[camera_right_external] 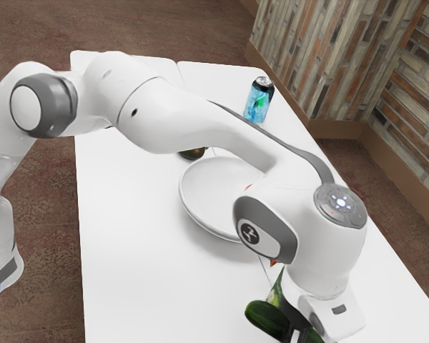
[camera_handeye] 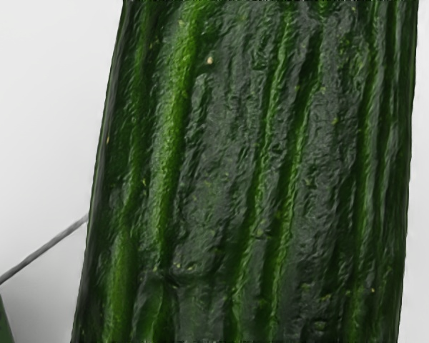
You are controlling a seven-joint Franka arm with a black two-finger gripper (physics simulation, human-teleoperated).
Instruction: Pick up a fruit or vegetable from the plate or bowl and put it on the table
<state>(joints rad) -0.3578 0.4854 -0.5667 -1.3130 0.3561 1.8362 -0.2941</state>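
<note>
Near the exterior view's bottom edge, my gripper (camera_right_external: pixel 296 330) is shut on a dark green cucumber (camera_right_external: pixel 267 319), which sticks out on both sides of the black fingers. The far finger is hidden behind it. In the wrist view the ridged cucumber (camera_handeye: pixel 250 171) lies close under the hand, with white tabletop on both sides. A round white bowl or plate (camera_right_external: pixel 214 191) sits mid-table, partly covered by my arm. A small red bit shows at the arm's edge over it.
A blue and black can (camera_right_external: pixel 259 101) stands toward the far end of the white table (camera_right_external: pixel 143 271). A dark roundish fruit or vegetable (camera_right_external: pixel 193 153) lies beside the bowl, under the arm. A pointed green thing (camera_right_external: pixel 276 289) and a small red-orange piece (camera_right_external: pixel 273 263) show near the hand.
</note>
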